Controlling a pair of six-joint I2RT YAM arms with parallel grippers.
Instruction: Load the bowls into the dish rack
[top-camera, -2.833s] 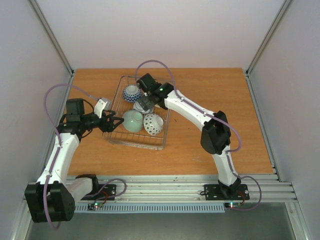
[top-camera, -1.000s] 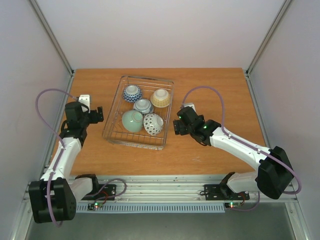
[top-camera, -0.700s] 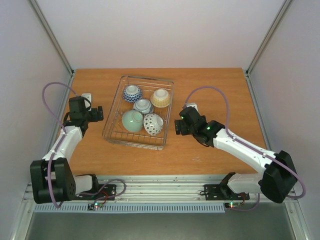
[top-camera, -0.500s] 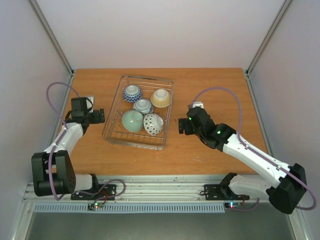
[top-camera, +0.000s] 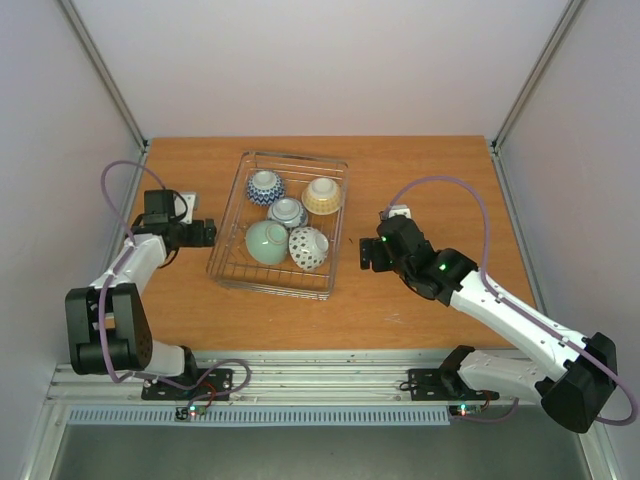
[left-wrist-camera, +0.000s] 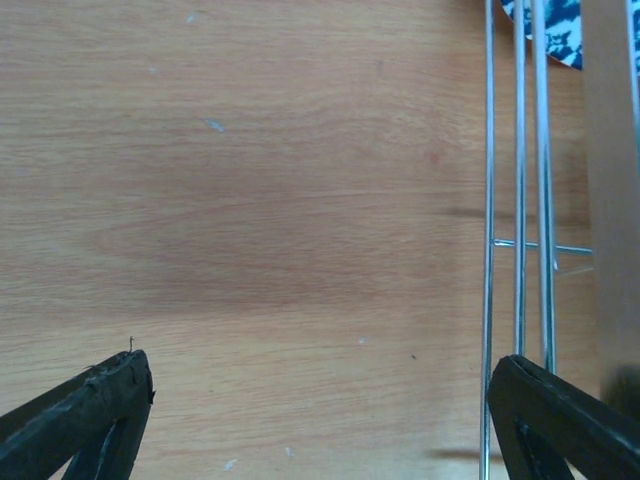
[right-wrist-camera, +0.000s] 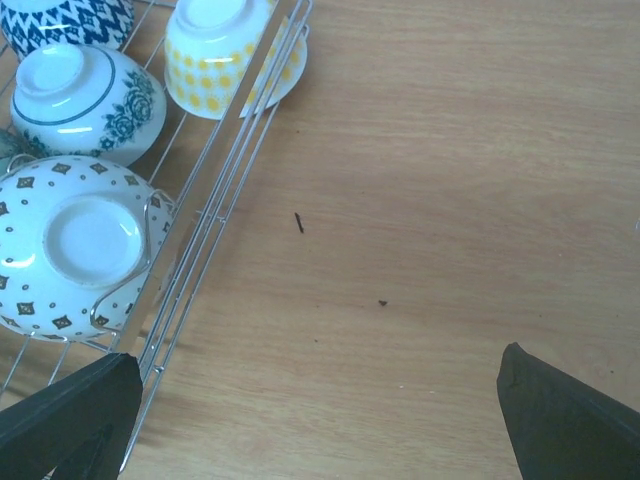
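Note:
The dish rack (top-camera: 226, 268), a silver wire basket, stands mid-table and holds several upturned bowls: blue-and-white (top-camera: 265, 186), white with a teal pattern (top-camera: 287, 211), cream-yellow (top-camera: 322, 196), mint green (top-camera: 267, 242) and white dark-speckled (top-camera: 308, 248). My left gripper (top-camera: 206, 233) is open and empty just left of the rack; its wrist view shows bare wood and the rack's wires (left-wrist-camera: 519, 200). My right gripper (top-camera: 367, 253) is open and empty right of the rack. Its wrist view shows the rack's edge (right-wrist-camera: 225, 190), the speckled bowl (right-wrist-camera: 75, 245), the teal-patterned bowl (right-wrist-camera: 85, 100) and the yellow bowl (right-wrist-camera: 215, 55).
The wooden table (top-camera: 420, 180) is walled by white panels on three sides. An aluminium rail (top-camera: 330, 375) with the arm bases runs along the near edge. Purple cables loop off both arms.
My right gripper drew back from inside the rack to the table on its right, leaving the yellow bowl there. My left gripper pulled away from the rack's left side and turned.

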